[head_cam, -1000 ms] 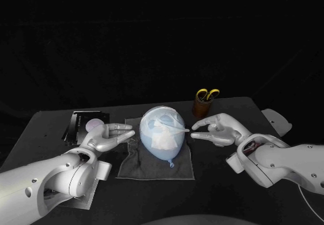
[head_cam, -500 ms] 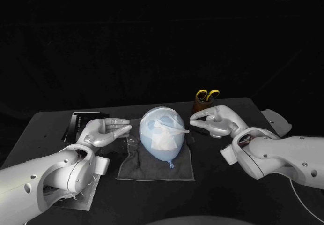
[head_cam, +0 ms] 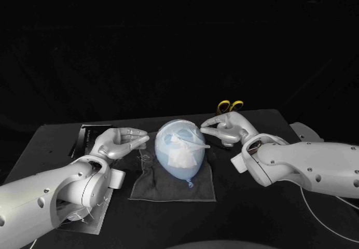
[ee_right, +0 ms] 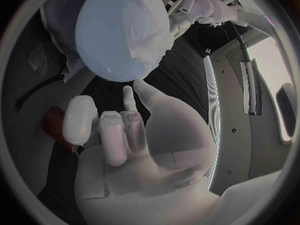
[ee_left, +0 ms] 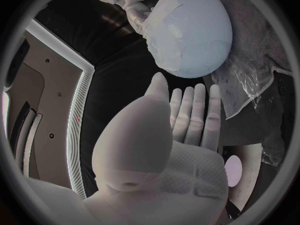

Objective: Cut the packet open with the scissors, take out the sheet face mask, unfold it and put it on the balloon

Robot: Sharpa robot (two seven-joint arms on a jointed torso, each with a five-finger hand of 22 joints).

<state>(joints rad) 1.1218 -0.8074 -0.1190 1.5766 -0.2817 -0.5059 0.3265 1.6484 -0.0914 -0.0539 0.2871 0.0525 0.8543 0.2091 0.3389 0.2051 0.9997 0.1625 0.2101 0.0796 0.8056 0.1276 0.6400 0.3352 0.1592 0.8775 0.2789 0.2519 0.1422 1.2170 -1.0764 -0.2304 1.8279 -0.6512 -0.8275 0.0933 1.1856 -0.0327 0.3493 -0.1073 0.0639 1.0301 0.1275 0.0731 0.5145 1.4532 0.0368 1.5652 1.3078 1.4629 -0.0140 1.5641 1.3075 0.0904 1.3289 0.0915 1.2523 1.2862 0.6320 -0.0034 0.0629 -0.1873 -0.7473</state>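
At table (head_cam: pixel 247 207) centre we log the balloon (head_cam: pixel 182 167) lying on a grey cloth (head_cam: pixel 161 187). Its long axis runs 12 to 6 o'clock, with the knot (head_cam: pixel 190 181) pointing to 6, toward the robot, and the rounded end at 12. The sheet face mask (head_cam: pixel 179 150) is draped over its upper face, creased at the middle.

The left hand (head_cam: pixel 118 142) is at the balloon's 9 o'clock, thumb apart from the fingers, holding nothing. The right hand (head_cam: pixel 226 128) is at 2 o'clock, with thumb and a fingertip brought together at the mask's edge; we cannot tell whether they grip it. The scissors (head_cam: pixel 230 106) stand at 1 o'clock beyond that hand, yellow handles up.
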